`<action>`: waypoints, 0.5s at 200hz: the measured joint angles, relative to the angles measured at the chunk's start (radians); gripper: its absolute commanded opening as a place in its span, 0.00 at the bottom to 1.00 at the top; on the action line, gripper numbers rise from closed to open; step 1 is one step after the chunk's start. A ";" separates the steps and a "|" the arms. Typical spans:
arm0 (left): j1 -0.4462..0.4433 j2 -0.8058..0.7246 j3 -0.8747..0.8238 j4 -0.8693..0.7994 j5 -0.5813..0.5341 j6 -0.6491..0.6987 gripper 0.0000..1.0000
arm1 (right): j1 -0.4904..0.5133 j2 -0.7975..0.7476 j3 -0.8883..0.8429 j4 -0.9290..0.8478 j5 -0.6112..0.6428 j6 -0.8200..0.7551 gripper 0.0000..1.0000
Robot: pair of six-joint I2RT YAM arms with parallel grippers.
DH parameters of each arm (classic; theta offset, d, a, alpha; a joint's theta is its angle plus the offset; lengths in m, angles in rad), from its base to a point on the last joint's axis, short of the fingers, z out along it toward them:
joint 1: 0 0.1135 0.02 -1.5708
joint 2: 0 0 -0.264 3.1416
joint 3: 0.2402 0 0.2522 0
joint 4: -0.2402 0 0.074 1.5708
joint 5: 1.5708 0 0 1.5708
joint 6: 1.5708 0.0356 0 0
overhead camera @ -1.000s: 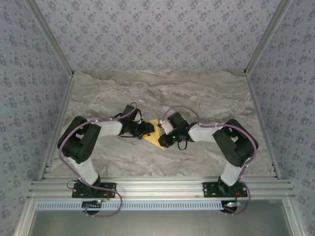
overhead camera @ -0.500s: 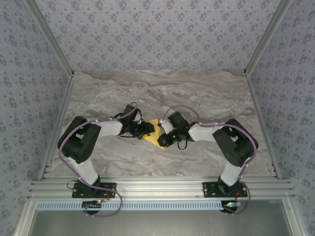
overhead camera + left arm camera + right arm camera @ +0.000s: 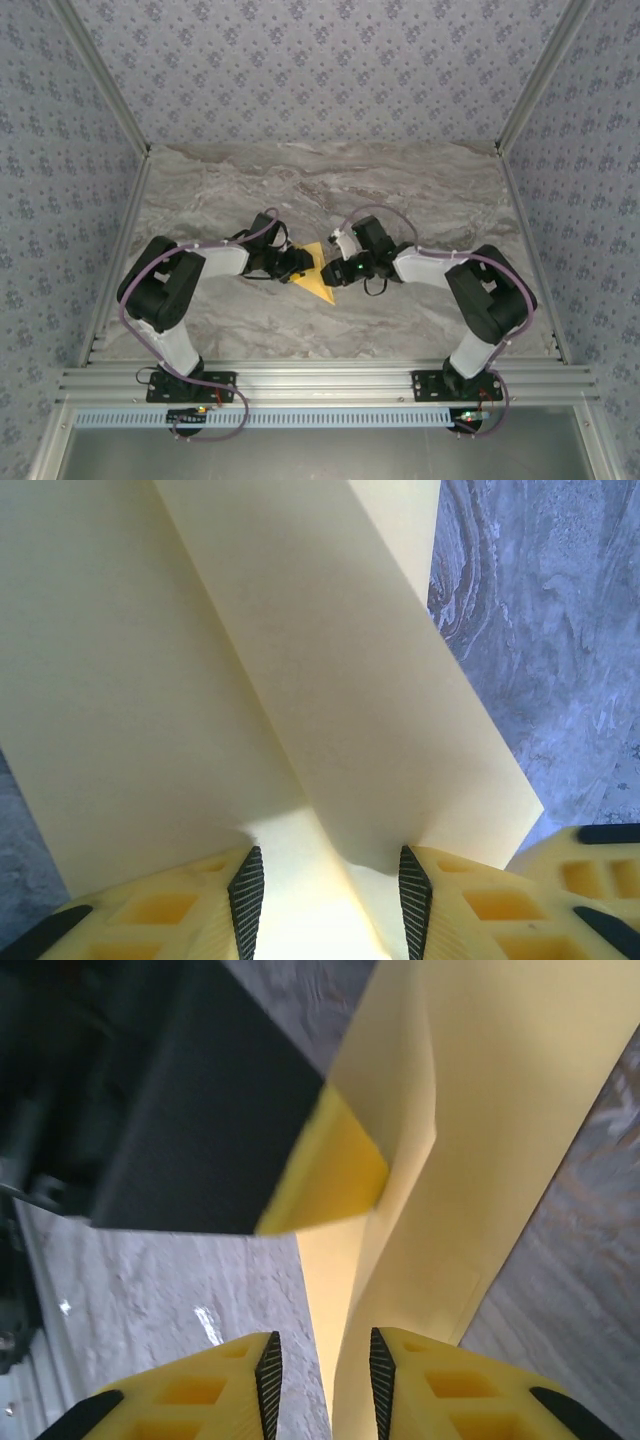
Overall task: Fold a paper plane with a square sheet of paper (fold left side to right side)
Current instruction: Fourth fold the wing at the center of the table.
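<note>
The square sheet of paper is lying mid-counter between the arms, already showing a diagonal flap. The left claw and right claw are each standing parted around a paper layer, not clamping it. Most of the plane's creases are likely still waiting.

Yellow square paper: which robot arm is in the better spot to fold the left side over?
Probably the left. The left gripper sits at the thin yellow square paper's left side, its fingers astride a folded flap. The right gripper is at the opposite edge.
</note>
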 measured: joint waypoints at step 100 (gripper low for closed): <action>0.000 0.000 0.002 -0.001 0.000 0.000 0.43 | -0.060 0.065 0.019 0.072 -0.095 0.117 0.32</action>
